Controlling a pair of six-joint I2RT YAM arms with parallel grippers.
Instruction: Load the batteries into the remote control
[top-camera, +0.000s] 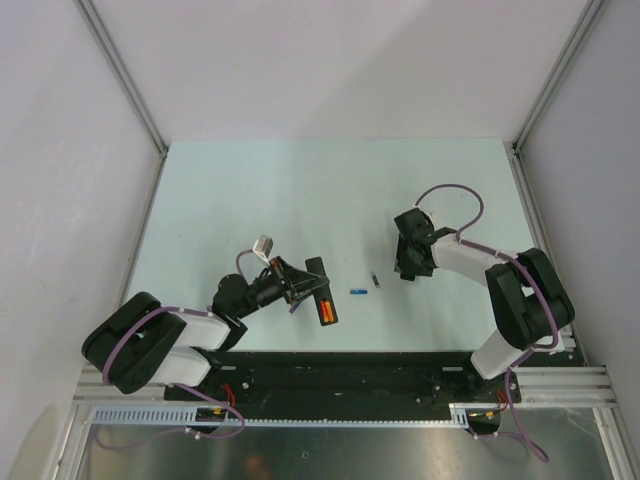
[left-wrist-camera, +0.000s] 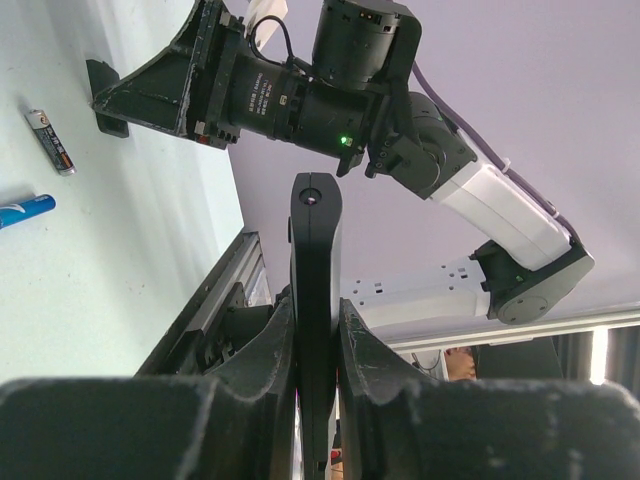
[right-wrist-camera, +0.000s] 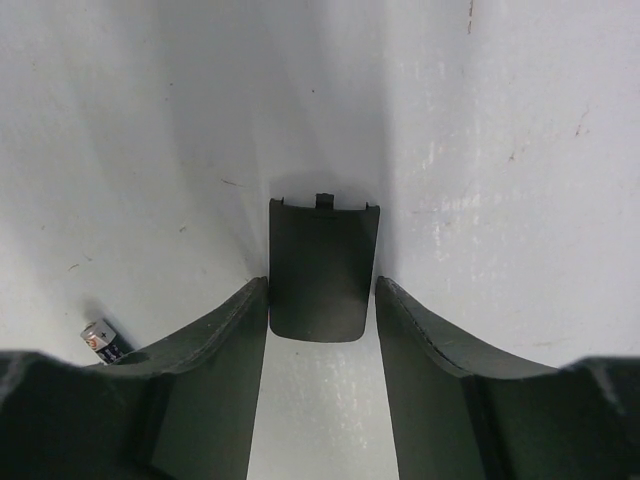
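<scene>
The remote control (top-camera: 321, 290) is a slim black bar held off the table, with my left gripper (top-camera: 300, 287) shut on it. Two orange-red batteries (top-camera: 326, 311) lie side by side in its recess, near the end towards the arm bases. In the left wrist view the remote control (left-wrist-camera: 316, 260) stands edge-on, pinched between both fingers (left-wrist-camera: 368, 350). My right gripper (top-camera: 405, 272) points down at the table. In the right wrist view its fingertips (right-wrist-camera: 262, 292) press against both long edges of a flat dark battery cover (right-wrist-camera: 323, 265) lying on the table.
A small blue cylinder (top-camera: 355, 291) and a tiny dark grey cylinder (top-camera: 376, 280) lie on the table between the two grippers. Both show in the left wrist view, blue (left-wrist-camera: 25, 211) and dark grey (left-wrist-camera: 50, 140). A small cylinder (right-wrist-camera: 100, 340) lies left of the right fingers.
</scene>
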